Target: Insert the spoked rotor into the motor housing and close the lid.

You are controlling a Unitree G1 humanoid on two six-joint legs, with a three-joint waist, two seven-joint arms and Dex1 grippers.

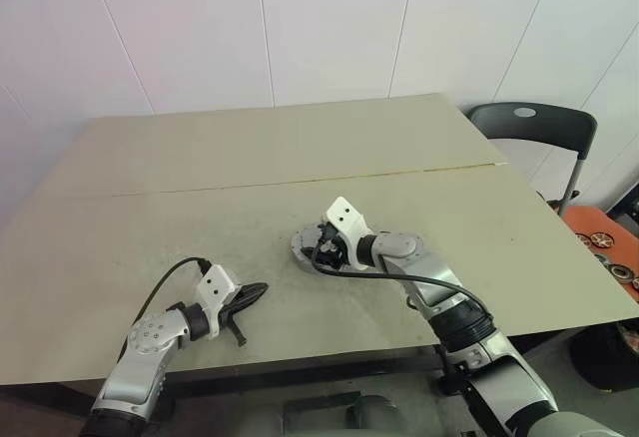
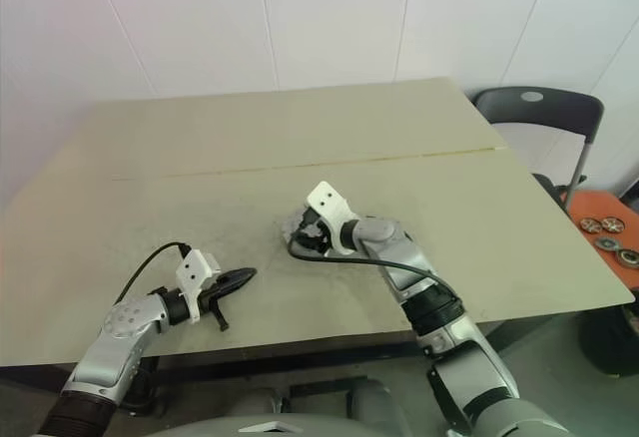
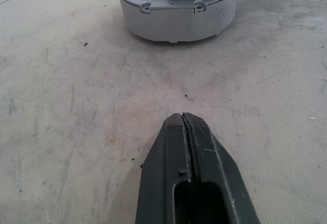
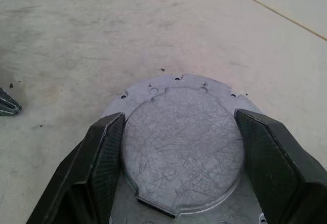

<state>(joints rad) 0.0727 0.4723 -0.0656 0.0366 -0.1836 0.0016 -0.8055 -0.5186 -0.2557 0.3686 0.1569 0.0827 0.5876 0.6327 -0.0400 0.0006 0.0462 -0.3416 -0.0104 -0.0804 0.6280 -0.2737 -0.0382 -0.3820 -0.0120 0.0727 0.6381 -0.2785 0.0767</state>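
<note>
Nearest, in the lower left of the head view, the left gripper [image 1: 243,302] lies low over the pale beige table [image 1: 250,148], its two black fingers pressed together with nothing between them. It seems only to wait there, out of the way of the other arm.

A little farther, near the centre of the frame, the right gripper [image 1: 318,247] is over the round silvery-grey metal motor housing [image 3: 176,14]. Its two fingers stand apart, one on each side of the round, scratched, silvery-grey metal lid [image 4: 181,150]. In the right wrist view the lid lies flat on top of the housing, inside the flange with its small holes. The pads look very close to the raised edge of the lid, but I cannot tell if they press it or are just beside it. I judge the fingers are set this way to centre the lid or to turn it into its seat; the rotor is presumably already under it, though this is hidden.

The left wrist view gives what the head view does not: the side wall of the housing resting on the table, with dark fingers on top. The right wrist view shows the lid's face.

Farthest, at the upper right edge, a black plastic chair [image 1: 534,123] stands beside the table.
</note>
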